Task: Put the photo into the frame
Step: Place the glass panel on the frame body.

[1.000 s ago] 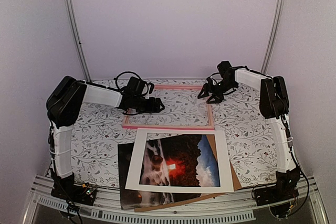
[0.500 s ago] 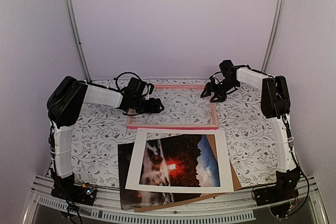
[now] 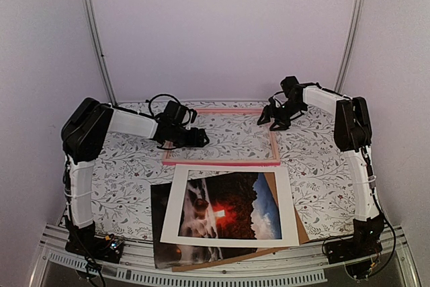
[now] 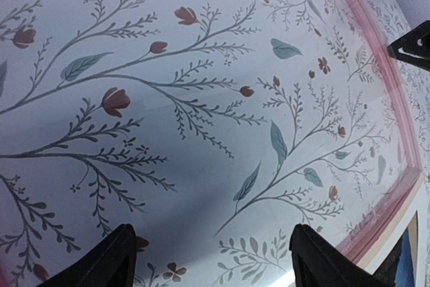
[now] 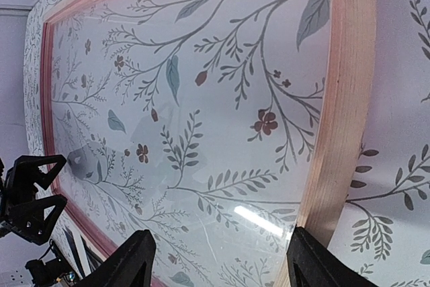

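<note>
The pink frame (image 3: 222,162) lies flat at the back of the table, and its clear pane shows the flowered cloth beneath. My left gripper (image 3: 200,137) hangs open low over the pane near the frame's left side, nothing between its fingers (image 4: 107,260). My right gripper (image 3: 269,120) is open at the frame's far right corner, one fingertip (image 5: 316,263) by the frame's wooden side (image 5: 342,99). The photo (image 3: 222,212) lies near the front edge under a white mat (image 3: 287,213). Both grippers are well away from it.
A brown backing board (image 3: 271,181) lies under the photo and mat, sticking out at their right. The flowered tablecloth (image 3: 121,179) covers the table. Metal posts (image 3: 94,31) rise at the back corners. From the left wrist view, the frame's pink rail (image 4: 390,99) runs down the right.
The frame has slid a little to the right. The right gripper has drawn slightly right and back along it. The left gripper has barely moved.
</note>
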